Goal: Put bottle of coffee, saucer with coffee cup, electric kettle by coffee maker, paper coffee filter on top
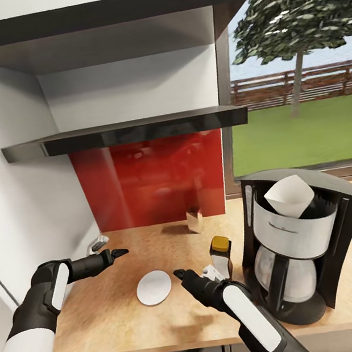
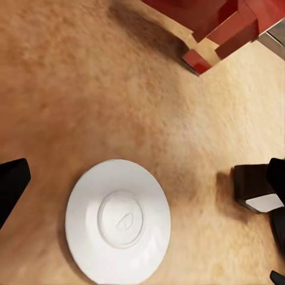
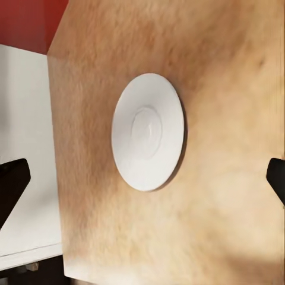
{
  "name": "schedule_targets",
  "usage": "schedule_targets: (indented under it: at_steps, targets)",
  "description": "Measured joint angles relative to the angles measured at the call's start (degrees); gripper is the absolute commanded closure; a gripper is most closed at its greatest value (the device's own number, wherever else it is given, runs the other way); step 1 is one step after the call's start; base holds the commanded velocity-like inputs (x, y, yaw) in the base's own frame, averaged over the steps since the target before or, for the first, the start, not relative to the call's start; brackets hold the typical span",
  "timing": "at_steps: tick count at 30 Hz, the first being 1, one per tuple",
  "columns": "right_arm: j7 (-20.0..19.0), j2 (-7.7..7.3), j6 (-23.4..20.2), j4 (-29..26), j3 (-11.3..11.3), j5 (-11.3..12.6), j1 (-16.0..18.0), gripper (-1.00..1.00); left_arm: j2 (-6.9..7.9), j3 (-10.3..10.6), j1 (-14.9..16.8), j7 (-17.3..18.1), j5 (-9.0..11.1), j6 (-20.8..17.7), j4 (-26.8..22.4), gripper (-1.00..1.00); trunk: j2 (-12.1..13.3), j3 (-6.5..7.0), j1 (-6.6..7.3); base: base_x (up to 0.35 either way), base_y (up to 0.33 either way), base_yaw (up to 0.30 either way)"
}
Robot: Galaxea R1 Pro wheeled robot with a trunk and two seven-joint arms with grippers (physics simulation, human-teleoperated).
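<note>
Honestly nothing readable here. The coffee maker (image 1: 303,240) has no legible brand, and the bottle of coffee (image 1: 221,256) just left of it, touching or nearly so, shows no label text either.

red backsplash (image 1: 154,185), two dark wall shelves (image 1: 128,131), window (image 1: 294,62) with tree (image 1: 291,11), fence, lawn

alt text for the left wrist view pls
A round white ceramic saucer lies flat on a light wooden countertop, seen from above between the gripper's dark fingertips. A glossy red backsplash crosses one corner.
</note>
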State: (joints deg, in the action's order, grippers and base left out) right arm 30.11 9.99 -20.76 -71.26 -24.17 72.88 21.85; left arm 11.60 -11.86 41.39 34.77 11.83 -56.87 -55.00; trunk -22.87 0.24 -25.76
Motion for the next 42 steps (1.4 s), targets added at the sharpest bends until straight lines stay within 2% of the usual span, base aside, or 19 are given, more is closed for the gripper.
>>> schedule_targets:
  at_steps: [11,15,21,33,37,42]
  targets:
    - [-0.01,0.00,0.01,0.39,0.00,0.00,0.01,-1.00,-0.13,0.00,-0.10,-0.08,-0.05,0.13,0.10,-1.00,0.00,0.00,0.00,0.000,0.006,-0.013]
    - [-0.07,0.00,0.00,1.78,-0.12,0.00,-0.01,-1.00,-0.17,-0.01,-0.10,-1.27,-0.12,0.11,0.14,-1.00,0.00,0.00,0.00,0.000,0.161,-0.051]
    - [-0.10,0.00,0.00,2.95,-2.09,0.06,-0.01,-1.00,-0.18,-0.01,-0.27,-3.69,-0.10,0.12,0.17,-1.00,0.00,0.00,0.00,0.000,0.227,-0.196]
    - [-0.02,0.01,0.02,3.16,-2.79,0.09,-0.04,-1.00,-0.29,-0.10,-2.19,-4.22,-0.05,0.12,0.16,-1.00,0.00,0.00,0.00,0.000,0.027,-0.078]
    - [-0.01,0.01,0.00,3.20,-4.29,0.14,-0.08,-1.00,-0.45,-0.17,-3.72,-4.46,-0.07,0.18,0.17,-1.00,-0.01,0.00,0.01,0.034,0.000,-0.001]
    - [0.06,0.01,0.05,5.22,-5.47,0.18,-0.15,-1.00,-0.51,-0.31,-4.19,-7.26,0.04,0.32,1.63,-1.00,0.00,0.00,0.01,0.130,0.000,0.000]
